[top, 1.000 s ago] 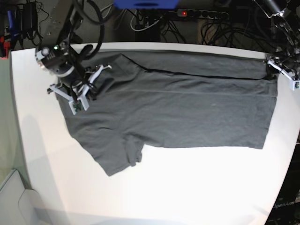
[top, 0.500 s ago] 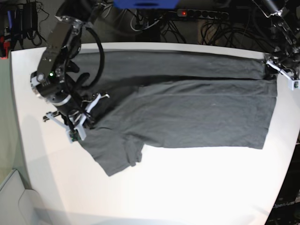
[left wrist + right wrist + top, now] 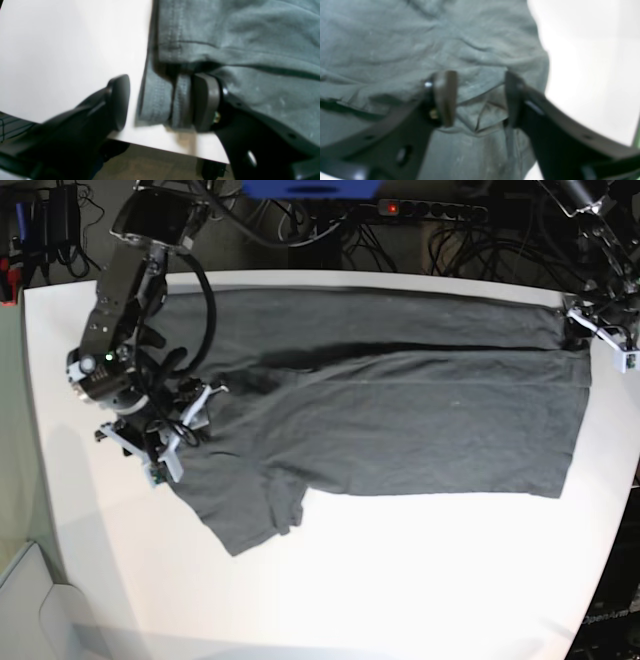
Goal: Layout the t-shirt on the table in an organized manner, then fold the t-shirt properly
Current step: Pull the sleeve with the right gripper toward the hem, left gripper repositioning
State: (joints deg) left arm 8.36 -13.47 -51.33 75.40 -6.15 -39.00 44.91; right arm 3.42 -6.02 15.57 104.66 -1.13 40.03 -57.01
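The dark grey t-shirt (image 3: 400, 420) lies spread across the white table (image 3: 400, 580), its far strip folded over along a long crease and one sleeve (image 3: 260, 515) sticking out at the front left. At the shirt's left edge my right gripper (image 3: 178, 435) hovers; the right wrist view shows this gripper (image 3: 477, 97) open, its blurred fingers (image 3: 445, 97) apart over wrinkled cloth (image 3: 395, 37). My left gripper (image 3: 588, 330) is at the shirt's far right corner. In the left wrist view that gripper (image 3: 161, 102) is open, with the folded hem (image 3: 160, 100) against one pad (image 3: 205, 102).
Cables and a power strip (image 3: 430, 210) run behind the table's far edge. The table's edge (image 3: 162, 142) is directly under the left gripper, with floor below it. A pale bin-like object (image 3: 20, 600) stands at the front left corner.
The right arm dragged the shirt's left end toward the front left, unfolding the far-left part, then opened its jaws and let the cloth go. The left arm stayed still.
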